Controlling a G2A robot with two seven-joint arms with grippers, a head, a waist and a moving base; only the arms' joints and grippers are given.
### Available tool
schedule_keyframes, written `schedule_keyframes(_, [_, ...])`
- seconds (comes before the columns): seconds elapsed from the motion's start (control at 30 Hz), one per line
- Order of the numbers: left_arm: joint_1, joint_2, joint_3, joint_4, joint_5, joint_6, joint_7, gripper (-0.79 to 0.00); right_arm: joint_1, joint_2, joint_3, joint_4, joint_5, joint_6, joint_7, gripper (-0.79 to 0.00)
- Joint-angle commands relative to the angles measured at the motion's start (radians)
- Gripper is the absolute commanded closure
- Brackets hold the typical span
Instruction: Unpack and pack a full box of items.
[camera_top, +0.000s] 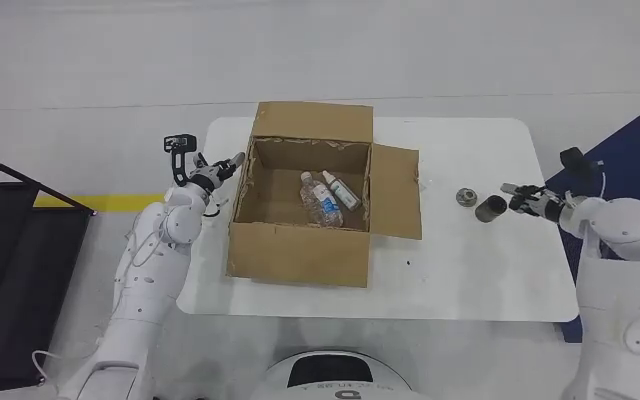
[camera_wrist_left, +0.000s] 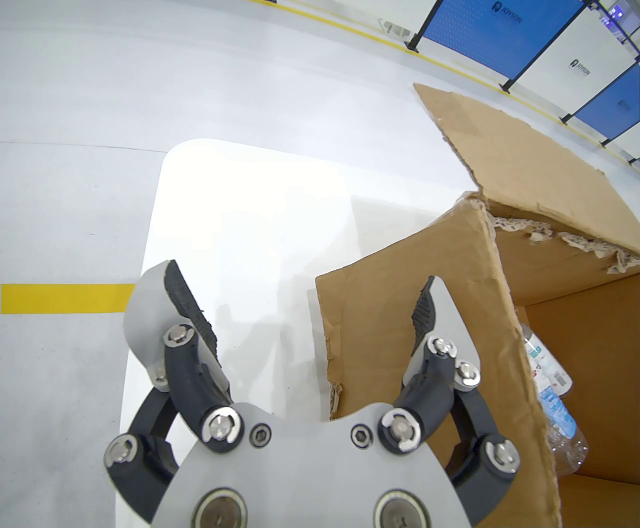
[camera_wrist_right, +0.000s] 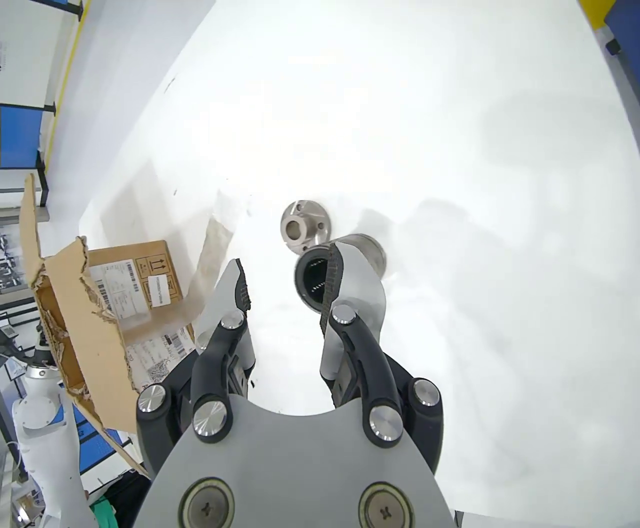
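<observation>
brown cardboard box is set mid-table with flaps spread; two bottles are seen lying flat on its floor toward the right side: a clear water bottle and a small white bottle just beside it; both long axes run far-left to near-right, caps seemingly at the far ends; right of the box, on the white table, a metal flange and a dark metal cylinder are found just beside each other; the cylinder stands upright, open mouth facing up; the right claw's fingers are spread apart with nothing clamped, just right of the mouth; contact cannot be told; the left gripper is held wide apart, nothing in it, just outside the box's left wall; the bottles are judged nearer the left arm, the cylinder nearer the right; unpacking is judged part done.
</observation>
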Motion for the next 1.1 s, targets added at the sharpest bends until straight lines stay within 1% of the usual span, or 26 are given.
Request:
schedule_keyframes(0.0, [0.000, 0.000, 0.000, 0.000, 0.000, 0.000, 0.000, -0.785, -0.011, 0.004, 0.009, -0.005, -0.005, 0.003, 0.008, -0.283])
schedule_keyframes(0.1, [0.000, 0.000, 0.000, 0.000, 0.000, 0.000, 0.000, -0.785, -0.018, 0.009, -0.002, -0.004, -0.048, 0.031, 0.024, -0.277])
schedule_keyframes(0.23, [0.000, 0.000, 0.000, 0.000, 0.000, 0.000, 0.000, -0.785, -0.005, 0.013, -0.045, 0.001, -0.064, 0.023, 0.065, -0.271])
schedule_keyframes(0.33, [0.000, 0.000, 0.000, 0.000, 0.000, 0.000, 0.000, -0.785, 0.005, 0.017, -0.060, 0.007, -0.073, 0.028, 0.075, -0.296])
schedule_keyframes(0.53, [0.000, 0.000, 0.000, 0.000, 0.000, 0.000, 0.000, -0.785, 0.025, 0.023, -0.099, 0.025, -0.130, 0.081, 0.083, -0.286])
schedule_keyframes(0.67, [0.000, 0.000, 0.000, 0.000, 0.000, 0.000, 0.000, -0.785, 0.045, 0.025, -0.121, 0.040, -0.164, 0.125, 0.071, -0.314])
schedule_keyframes(0.83, [0.000, 0.000, 0.000, 0.000, 0.000, 0.000, 0.000, -0.785, 0.071, 0.028, -0.156, 0.051, -0.189, 0.142, 0.079, -0.308])
schedule_keyframes(0.97, [0.000, 0.000, 0.000, 0.000, 0.000, 0.000, 0.000, -0.785, 0.103, 0.029, -0.193, 0.080, -0.228, 0.170, 0.090, -0.299])
schedule_keyframes(1.07, [0.000, 0.000, 0.000, 0.000, 0.000, 0.000, 0.000, -0.785, 0.128, 0.030, -0.222, 0.104, -0.245, 0.171, 0.108, -0.286])
